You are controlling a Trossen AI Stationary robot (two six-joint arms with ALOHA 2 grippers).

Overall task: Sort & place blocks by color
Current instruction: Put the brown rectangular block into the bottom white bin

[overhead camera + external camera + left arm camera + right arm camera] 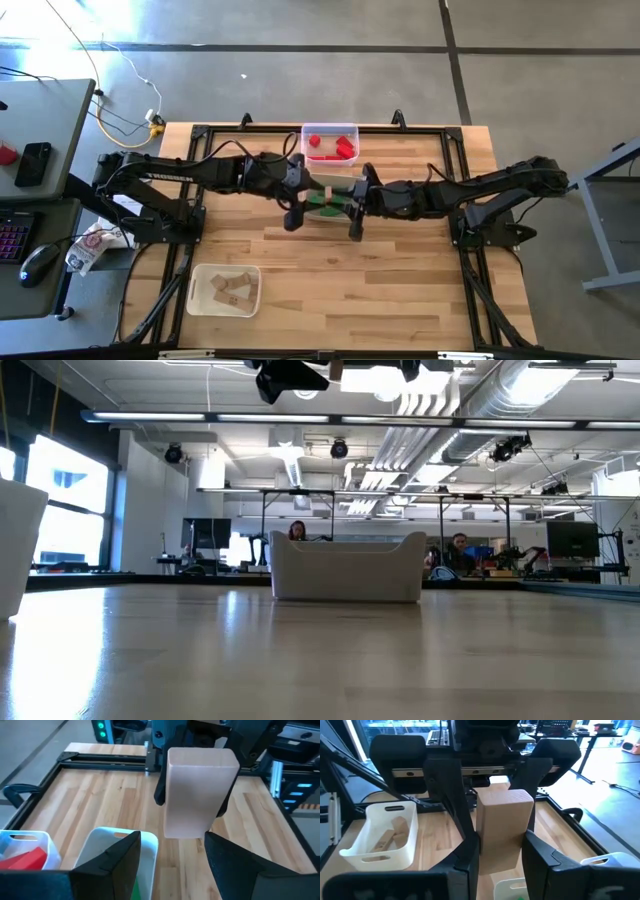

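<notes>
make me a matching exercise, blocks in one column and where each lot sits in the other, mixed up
Column one
1. red blocks
2. green blocks
3. tall plain wood block
4. small plain wood blocks

Column two
A. in the white tray that stands apart on the left arm's side
B. clamped in the right gripper, up off the table
C. in the clear tray at the table's edge
D. in the middle tray, just below the held block

Pairs: 1-C, 2-D, 3-B, 4-A
</notes>
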